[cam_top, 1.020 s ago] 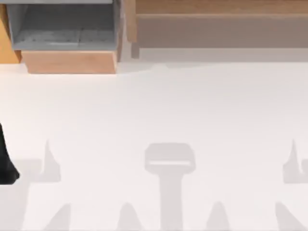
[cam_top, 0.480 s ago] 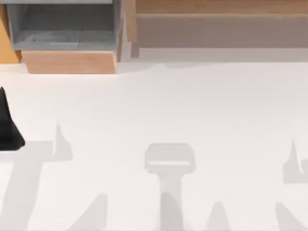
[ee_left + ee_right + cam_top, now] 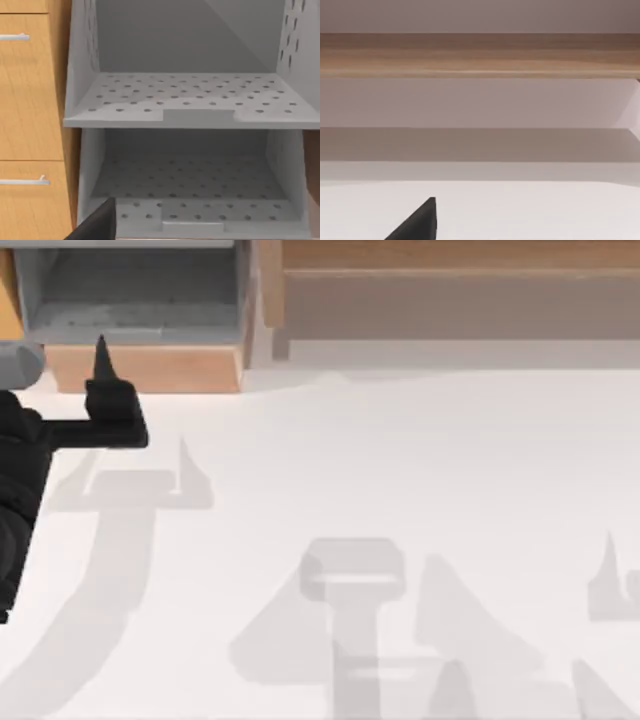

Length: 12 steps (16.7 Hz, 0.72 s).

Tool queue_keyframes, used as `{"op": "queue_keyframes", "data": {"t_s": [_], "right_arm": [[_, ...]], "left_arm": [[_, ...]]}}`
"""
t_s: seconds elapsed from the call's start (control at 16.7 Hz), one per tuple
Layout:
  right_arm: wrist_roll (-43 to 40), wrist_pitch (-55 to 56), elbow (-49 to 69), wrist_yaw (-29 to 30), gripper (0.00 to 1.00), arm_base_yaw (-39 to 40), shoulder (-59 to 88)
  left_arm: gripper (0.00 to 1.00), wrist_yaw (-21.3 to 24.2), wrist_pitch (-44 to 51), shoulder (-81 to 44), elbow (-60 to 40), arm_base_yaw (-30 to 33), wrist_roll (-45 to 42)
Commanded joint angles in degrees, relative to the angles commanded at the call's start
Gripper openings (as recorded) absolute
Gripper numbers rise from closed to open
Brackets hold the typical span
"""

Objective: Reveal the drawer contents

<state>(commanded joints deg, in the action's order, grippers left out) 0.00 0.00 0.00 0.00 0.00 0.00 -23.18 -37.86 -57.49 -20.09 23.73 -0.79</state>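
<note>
Looking down from the top view, you see a shelf unit at the far left, its tan base [image 3: 145, 368] facing the near side and its grey inside open to view. Your left gripper [image 3: 100, 390] sits just in front of that tan base, one dark finger [image 3: 101, 358] overlapping it; whether it is wide or narrow you cannot tell. From the left wrist you see grey dotted shelves [image 3: 190, 97]. The wide wooden unit [image 3: 450, 290] stands to the right.
</note>
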Motion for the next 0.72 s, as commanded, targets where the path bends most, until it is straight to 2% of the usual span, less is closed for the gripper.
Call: {"op": "queue_keyframes", "data": {"t_s": [0.3,0.72], "right_arm": [[0.0,0.0,0.0,0.0,1.00,0.0,0.0],[0.0,0.0,0.0,0.0,1.00,0.0,0.0]], "left_arm": [[1.00,-4.2,-6.9,-10.6,-3.7,4.2,-0.2],[1.00,-3.8,-7.2,-11.3,-4.0,3.5,-0.8]]}}
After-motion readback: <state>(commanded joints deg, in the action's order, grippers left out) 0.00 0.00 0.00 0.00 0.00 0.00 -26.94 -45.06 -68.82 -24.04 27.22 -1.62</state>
